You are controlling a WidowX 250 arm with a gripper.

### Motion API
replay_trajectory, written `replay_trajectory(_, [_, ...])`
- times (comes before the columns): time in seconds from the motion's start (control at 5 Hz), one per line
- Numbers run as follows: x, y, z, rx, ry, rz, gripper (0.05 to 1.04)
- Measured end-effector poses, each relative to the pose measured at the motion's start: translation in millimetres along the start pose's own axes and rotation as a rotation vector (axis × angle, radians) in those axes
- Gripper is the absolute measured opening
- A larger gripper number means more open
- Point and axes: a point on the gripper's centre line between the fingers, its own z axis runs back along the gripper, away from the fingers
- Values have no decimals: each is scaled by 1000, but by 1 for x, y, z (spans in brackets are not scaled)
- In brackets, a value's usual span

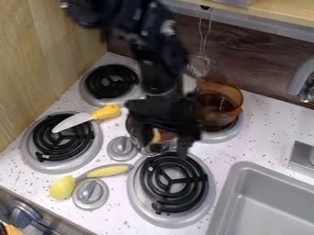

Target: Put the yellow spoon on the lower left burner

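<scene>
We locate the yellow spoon with a grey-edged handle [109, 171] on the speckled white bench [126, 221], its bowl beside the lower grey plastic knob [91, 194]. We see the fingers of the black two-finger tool [165, 143] well parted, with nothing evidently held. We judge the spoon light, stiff, rather smooth and not fragile, best taken across mid-handle, clear of the knob. We can read no lettering on it.

No readable text, labels or numbers
</scene>
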Motion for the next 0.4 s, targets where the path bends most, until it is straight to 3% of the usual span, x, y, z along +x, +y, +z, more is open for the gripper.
replay_trajectory(0.2, [-1, 22, 1, -17, 18, -232, 1001])
replay_trajectory(0.4, [-6, 47, -11, 16, 59, -418, 1001])
